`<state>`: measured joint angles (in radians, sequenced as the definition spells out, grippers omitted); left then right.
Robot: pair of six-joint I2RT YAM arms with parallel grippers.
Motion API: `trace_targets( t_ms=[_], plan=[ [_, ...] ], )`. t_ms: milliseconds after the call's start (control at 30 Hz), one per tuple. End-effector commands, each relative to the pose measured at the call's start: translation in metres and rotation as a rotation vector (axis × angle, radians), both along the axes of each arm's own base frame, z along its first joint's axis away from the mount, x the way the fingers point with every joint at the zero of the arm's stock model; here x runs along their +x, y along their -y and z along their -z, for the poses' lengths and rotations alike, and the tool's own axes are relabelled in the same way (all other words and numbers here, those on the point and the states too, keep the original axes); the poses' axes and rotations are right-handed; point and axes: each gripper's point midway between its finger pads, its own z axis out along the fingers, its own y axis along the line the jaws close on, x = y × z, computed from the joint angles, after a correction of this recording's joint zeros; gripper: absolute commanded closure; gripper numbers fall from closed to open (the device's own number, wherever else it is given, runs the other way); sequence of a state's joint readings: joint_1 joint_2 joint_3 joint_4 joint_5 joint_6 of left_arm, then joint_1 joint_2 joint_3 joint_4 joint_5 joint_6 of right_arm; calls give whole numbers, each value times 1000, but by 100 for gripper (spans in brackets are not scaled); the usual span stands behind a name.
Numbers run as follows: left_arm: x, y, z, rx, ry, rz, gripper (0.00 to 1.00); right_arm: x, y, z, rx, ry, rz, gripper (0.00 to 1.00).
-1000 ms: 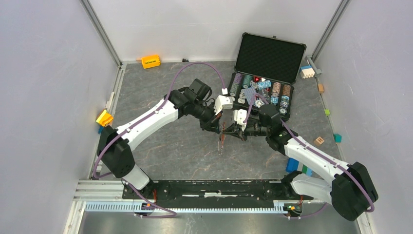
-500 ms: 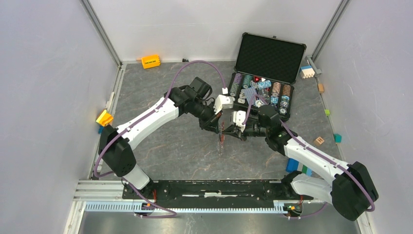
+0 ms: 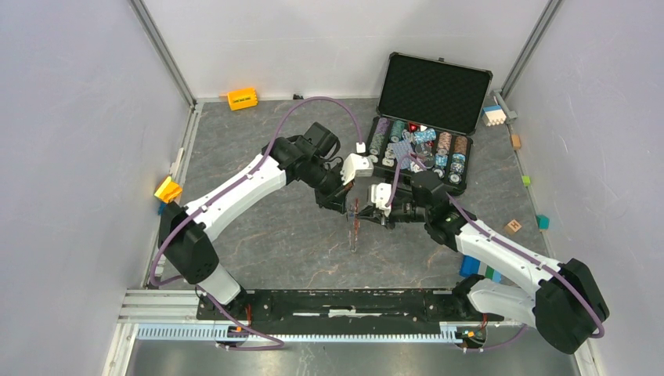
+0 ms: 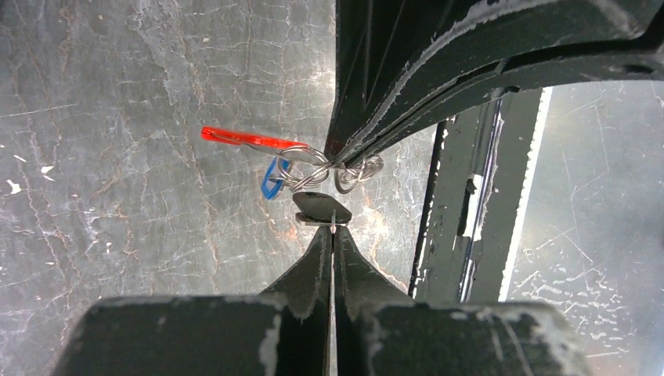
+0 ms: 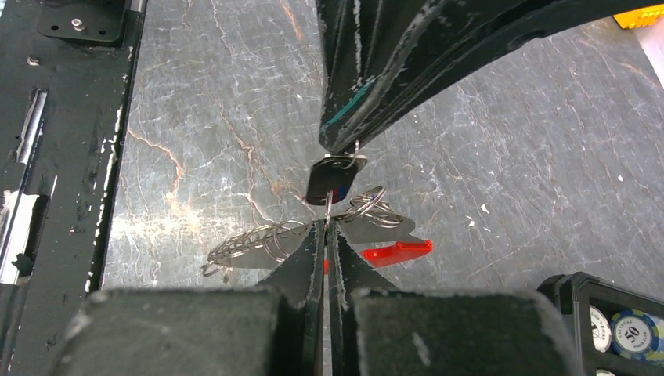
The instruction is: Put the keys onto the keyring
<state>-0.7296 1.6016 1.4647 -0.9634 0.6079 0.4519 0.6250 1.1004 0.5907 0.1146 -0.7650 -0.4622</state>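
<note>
Both end effectors meet tip to tip above the bench [image 3: 258, 235], just in front of the open chip case [image 3: 433, 92]. Left end effector [image 4: 332, 235]: fingers closed, pinching a small key [image 4: 319, 207] by its dark head, right at the fingertips. Right end effector [image 5: 326, 225]: fingers closed on the wire rings of the keyring [image 5: 364, 205]. Key and rings sit just beside each other between the two tips; contact cannot be told. Red fob [image 4: 243, 139] sticks out sideways from the rings at the right end effector's tip, blue tag [image 4: 272, 178] just under it. A silver cluster [image 5: 249, 241] trails off the rings on the opposite side of that tip; chain or keys, unclear.
</note>
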Motion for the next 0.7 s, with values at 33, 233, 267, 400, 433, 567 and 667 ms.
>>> trace_targets(
  t_ms=[33, 233, 267, 400, 433, 567, 667],
  plan=[
    [6, 7, -17, -39, 47, 29, 98, 4, -5, -13, 17, 58, -6, 100],
    [-3, 8, -13, -26, 35, 72, 98, 5, -5, -14, 18, 59, -3, 100],
    [-3, 6, -13, -22, 36, 75, 98, 5, -5, -15, 18, 60, 0, 100],
    [-6, 3, -14, -16, 48, 82, 98, 7, -4, -14, 16, 54, 11, 100],
    [-7, 3, -14, -16, 46, 85, 98, 7, -4, -14, 17, 53, 13, 100],
    [-14, 10, -12, -23, 19, 98, 98, 7, -5, -16, 26, 46, 17, 100],
    [-15, 18, -10, -38, -3, 94, 98, 6, -5, -16, 28, 43, 16, 100]
  ],
)
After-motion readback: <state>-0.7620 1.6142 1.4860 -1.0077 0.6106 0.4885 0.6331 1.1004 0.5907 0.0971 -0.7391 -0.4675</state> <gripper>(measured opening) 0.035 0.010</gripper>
